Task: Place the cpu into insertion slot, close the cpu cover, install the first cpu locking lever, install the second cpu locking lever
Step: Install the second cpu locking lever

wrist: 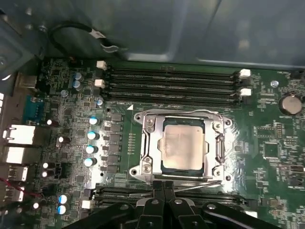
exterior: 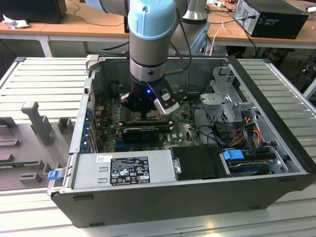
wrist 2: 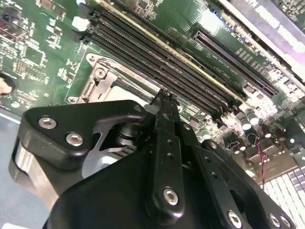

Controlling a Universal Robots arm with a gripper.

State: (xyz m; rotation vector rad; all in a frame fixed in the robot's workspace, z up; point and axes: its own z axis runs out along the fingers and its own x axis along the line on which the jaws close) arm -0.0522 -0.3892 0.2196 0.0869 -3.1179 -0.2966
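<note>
Inside the open computer case (exterior: 276,163), the arm's gripper (wrist: 163,187) sits low over the green motherboard (wrist: 267,124), fingers pressed together and holding nothing, their tips at the edge of the insertion slot (wrist: 143,167). The cpu (wrist: 183,144) lies seated in that slot, with the cpu cover (wrist: 217,143) closed flat around it, just beside the memory slots (wrist: 171,86).

grey arm (exterior: 148,49), pale blue joint cap, black gripper (wrist: 163,187) with silver screws, blue light at wrist.
</note>
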